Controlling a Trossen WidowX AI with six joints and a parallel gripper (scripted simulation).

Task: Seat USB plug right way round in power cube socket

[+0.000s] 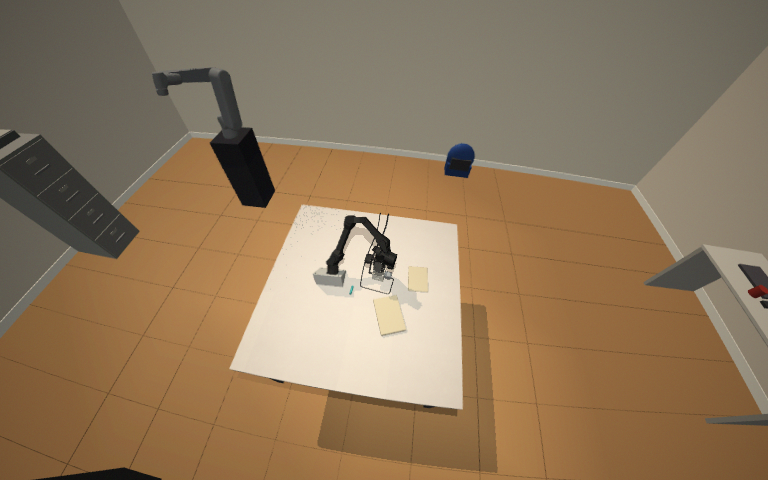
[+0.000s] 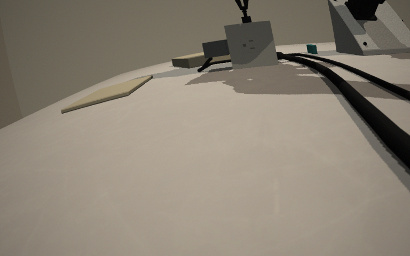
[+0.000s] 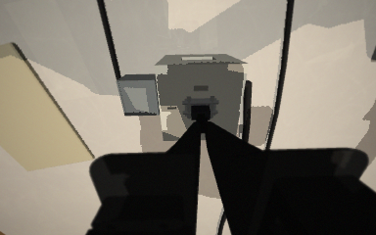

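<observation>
Wrist view puts us right over the grey power cube (image 3: 201, 93), and the gripper (image 3: 202, 122) is clamped tight on the dark USB plug (image 3: 200, 112), which stands at the socket on the cube's top face. From the side, the plug (image 2: 246, 19) pokes up above the cube (image 2: 250, 44), fingers (image 2: 241, 5) pinching it from above (how deep it sits, I cannot tell). Black cables (image 2: 356, 102) trail across the table (image 2: 181, 181), two tan pads (image 2: 108, 93) lying off to one side.
</observation>
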